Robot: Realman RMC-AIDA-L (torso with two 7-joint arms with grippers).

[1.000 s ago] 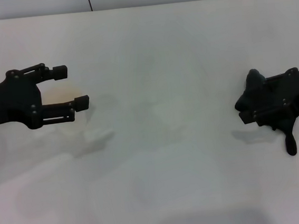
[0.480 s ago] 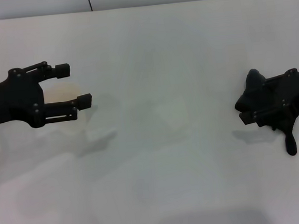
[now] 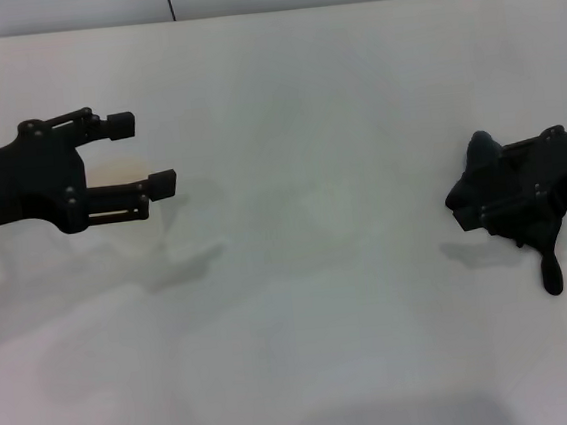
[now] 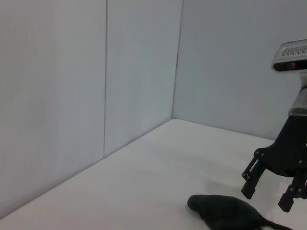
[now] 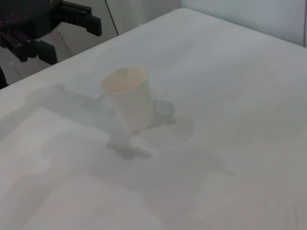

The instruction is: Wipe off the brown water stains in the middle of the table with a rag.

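Note:
The black rag [image 3: 480, 156] lies in a lump at the right of the white table [image 3: 328, 359], its thin tail [image 3: 552, 273] trailing toward me. My right gripper [image 3: 466, 207] hovers just over it; in the left wrist view the right gripper [image 4: 267, 196] is open, its fingertips [image 4: 247, 188] just above the rag [image 4: 225, 212]. My left gripper [image 3: 142, 153] stands open at the left, above a white paper cup [image 3: 121, 176]. I can make out no brown water stains on the middle of the table.
The cup [image 5: 129, 98] stands upright with a faint grey wet-looking patch [image 5: 125, 149] beside its base. My left gripper [image 5: 68, 40] shows beyond it, raised. A grey wall [image 4: 96, 72] runs along the table's far edge.
My left gripper has drifted slightly farther away and to the right, still open. The right gripper and the rag have hardly moved.

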